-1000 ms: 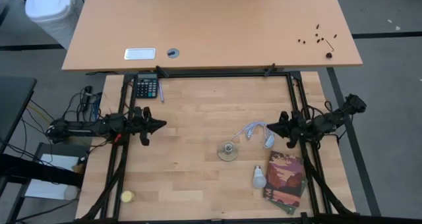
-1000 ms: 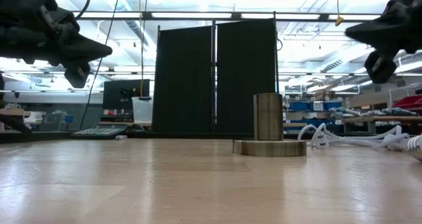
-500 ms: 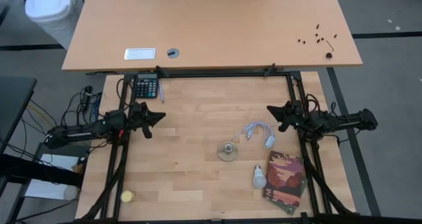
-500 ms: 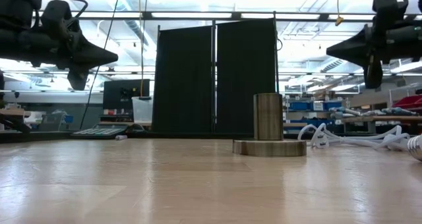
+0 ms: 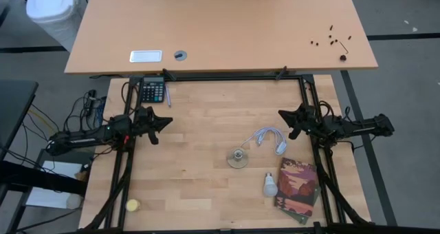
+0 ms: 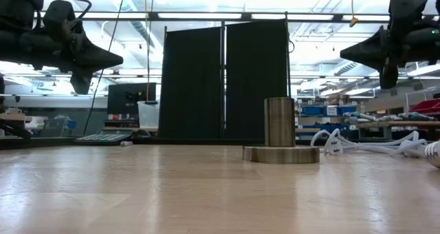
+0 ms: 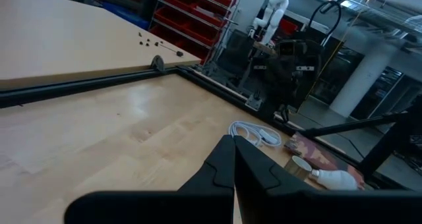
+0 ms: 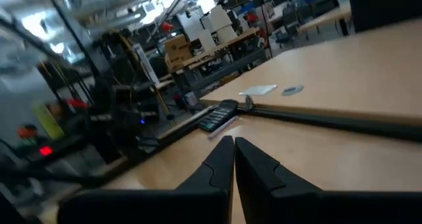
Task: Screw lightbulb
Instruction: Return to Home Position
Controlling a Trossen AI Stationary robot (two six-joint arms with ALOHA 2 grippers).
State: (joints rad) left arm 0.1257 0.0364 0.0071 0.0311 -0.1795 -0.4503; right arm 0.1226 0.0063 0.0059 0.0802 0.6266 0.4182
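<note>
Two arms sit high at opposite sides of the table (image 5: 199,144), so this looks like the parking step, with nothing in hand. The left gripper (image 5: 165,122) hovers near the left rail and the right gripper (image 5: 283,115) near the right rail, both pointing inward and well apart from the work. Each wrist view shows its fingers pressed together with only a hairline between them, so both sets of jaws are closed and empty. The lightbulb (image 5: 269,185) lies on its side on the wood, out of the socket disc (image 5: 238,157), which stands near it with its upright barrel bare. The bulb rests just beside the edge of a book (image 5: 298,189); whether it touches it I cannot tell. It is small, frosted white and pear-shaped, with a grey screw base that points toward the white cable (image 5: 269,139) and the far side of the table. To screw it in, a gripper would probably have to open, come down over the glass, lift the bulb, turn it base-down and line it up over the barrel. Smooth and round, it may roll when nudged.
</note>
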